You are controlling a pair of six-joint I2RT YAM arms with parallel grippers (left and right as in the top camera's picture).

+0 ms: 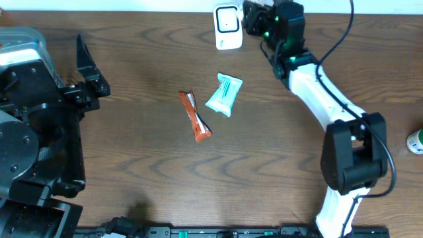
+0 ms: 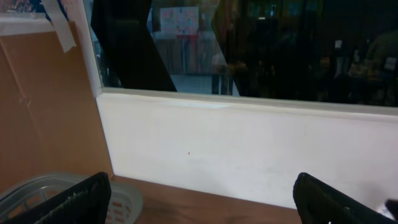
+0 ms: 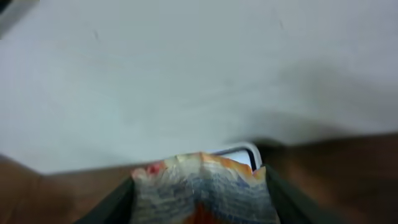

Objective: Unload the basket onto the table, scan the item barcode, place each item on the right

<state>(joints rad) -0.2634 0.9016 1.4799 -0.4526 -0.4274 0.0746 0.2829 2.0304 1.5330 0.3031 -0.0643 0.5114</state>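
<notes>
Because the scanner (image 1: 227,26) stands at the far edge of the bench (image 1: 132,172), my right claw (image 1: 254,16) is up there too. It pinches a bag (image 3: 202,180) and holds it just in front of the scanner, so the code can be read, I think. My left claw (image 1: 92,69) is wide open with nothing in it, parked at the left edge out of the way. A bar (image 1: 195,116) and a pack (image 1: 225,94) lie mid-bench.

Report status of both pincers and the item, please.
Left pincer open, empty. Right pincer shut on packet, close to scanner. Nothing between them.
</notes>
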